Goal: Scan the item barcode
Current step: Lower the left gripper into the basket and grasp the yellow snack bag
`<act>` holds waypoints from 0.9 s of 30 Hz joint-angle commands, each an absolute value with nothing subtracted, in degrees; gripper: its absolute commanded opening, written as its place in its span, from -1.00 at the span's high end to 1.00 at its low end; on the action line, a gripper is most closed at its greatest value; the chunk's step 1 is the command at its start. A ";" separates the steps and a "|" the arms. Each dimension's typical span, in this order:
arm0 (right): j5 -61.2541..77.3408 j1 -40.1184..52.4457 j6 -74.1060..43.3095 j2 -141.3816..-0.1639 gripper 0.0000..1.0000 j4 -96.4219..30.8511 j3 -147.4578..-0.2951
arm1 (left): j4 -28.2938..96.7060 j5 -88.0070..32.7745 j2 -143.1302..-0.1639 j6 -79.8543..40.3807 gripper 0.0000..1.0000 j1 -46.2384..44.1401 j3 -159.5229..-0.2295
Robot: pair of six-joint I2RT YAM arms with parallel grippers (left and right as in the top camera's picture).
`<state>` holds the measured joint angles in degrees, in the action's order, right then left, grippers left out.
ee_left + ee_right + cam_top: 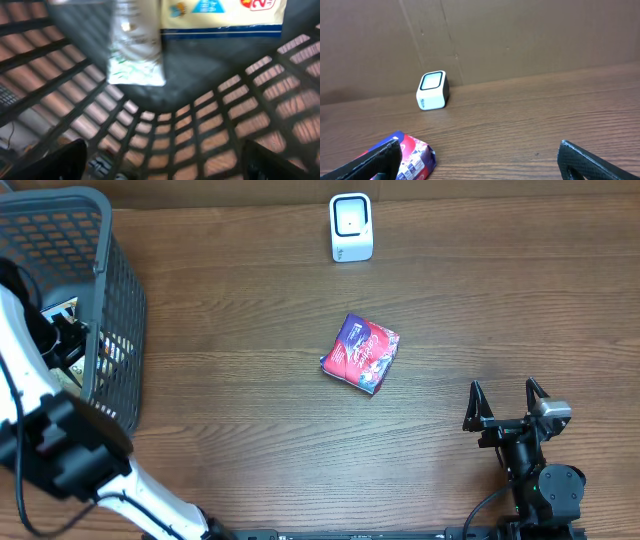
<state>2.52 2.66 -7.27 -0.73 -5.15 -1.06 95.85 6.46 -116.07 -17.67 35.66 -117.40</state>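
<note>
Red-and-purple foil packet (361, 353) noted at centre of wooden surface (250, 430), white cube scanner (351, 227) at 12 o'clock, right jaws spread at 4 o'clock, left jaws spread inside grey mesh basket (125, 330).

Setting: a mock shop checkout, rigged as a robot test station. Evidence: a wood-grain bench (250, 440) backed by a plain cardboard wall (520, 35), not shop fittings. A small white barcode scanner (351, 227) stands well ahead and left of the right end effector (503, 386). A red printed packet (361, 353) lies nearer, also ahead-left. A grey mesh shopping basket (120, 310) surrounds the left end effector (162, 152), with retail packets (220, 15) ahead of it.
</note>
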 commanded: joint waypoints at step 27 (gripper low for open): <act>1.98 2.50 -7.03 -0.16 -1.00 -4.71 -0.47 | 91.88 4.86 -97.86 -16.93 0.66 39.97 -99.13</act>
